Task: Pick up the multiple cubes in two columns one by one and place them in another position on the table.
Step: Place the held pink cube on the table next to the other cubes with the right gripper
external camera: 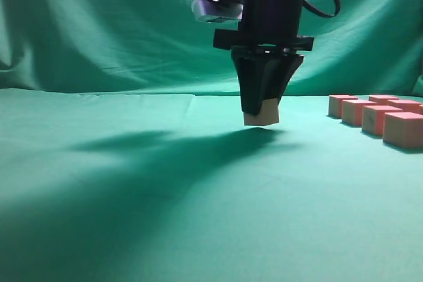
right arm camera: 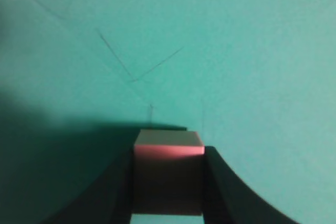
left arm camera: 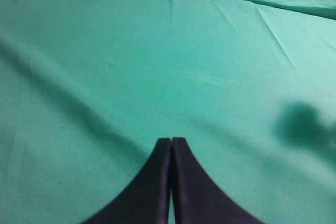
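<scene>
My right gripper (external camera: 262,115) hangs over the middle of the green table (external camera: 132,183), shut on one cube (external camera: 262,114) held a little above the cloth. In the right wrist view the cube (right arm camera: 168,174) sits squarely between the two black fingers (right arm camera: 168,153). Several more cubes (external camera: 382,117) stand in two columns at the right edge of the exterior view. My left gripper (left arm camera: 171,141) is shut and empty over bare green cloth (left arm camera: 131,66); it does not show in the exterior view.
A draped green backdrop (external camera: 99,24) rises behind the table. The arm throws a broad dark shadow (external camera: 119,183) over the left and front of the cloth.
</scene>
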Available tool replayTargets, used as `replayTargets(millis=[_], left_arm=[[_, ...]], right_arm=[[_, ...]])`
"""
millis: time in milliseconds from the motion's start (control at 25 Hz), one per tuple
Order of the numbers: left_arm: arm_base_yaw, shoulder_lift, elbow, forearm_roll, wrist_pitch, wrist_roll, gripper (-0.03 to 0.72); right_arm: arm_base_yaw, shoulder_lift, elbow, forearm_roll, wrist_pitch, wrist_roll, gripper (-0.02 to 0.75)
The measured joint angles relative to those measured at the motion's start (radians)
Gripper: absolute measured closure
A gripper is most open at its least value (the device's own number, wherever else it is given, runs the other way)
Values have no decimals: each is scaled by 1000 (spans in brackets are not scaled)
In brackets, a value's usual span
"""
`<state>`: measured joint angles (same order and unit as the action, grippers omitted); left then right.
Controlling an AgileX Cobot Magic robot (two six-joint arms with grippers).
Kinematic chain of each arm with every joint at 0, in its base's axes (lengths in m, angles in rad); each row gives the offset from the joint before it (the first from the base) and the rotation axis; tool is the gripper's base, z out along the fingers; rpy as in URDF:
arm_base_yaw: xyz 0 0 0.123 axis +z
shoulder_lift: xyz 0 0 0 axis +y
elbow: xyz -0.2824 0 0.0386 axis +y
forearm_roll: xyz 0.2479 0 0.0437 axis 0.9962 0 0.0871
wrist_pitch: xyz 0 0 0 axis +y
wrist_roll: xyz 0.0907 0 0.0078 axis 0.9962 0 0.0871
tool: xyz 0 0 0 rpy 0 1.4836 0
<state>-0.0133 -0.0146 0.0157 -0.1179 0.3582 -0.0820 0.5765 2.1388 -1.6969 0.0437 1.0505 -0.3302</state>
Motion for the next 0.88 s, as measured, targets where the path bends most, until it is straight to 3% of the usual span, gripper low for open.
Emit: replayTargets(millis=[720, 880], left_arm=[[0, 0, 0, 0, 0, 0, 688], [0, 0, 0, 0, 0, 0, 688]], right_arm=[[0, 20, -5, 12, -34, 94, 475], [0, 31, -14, 22, -26, 105, 285]])
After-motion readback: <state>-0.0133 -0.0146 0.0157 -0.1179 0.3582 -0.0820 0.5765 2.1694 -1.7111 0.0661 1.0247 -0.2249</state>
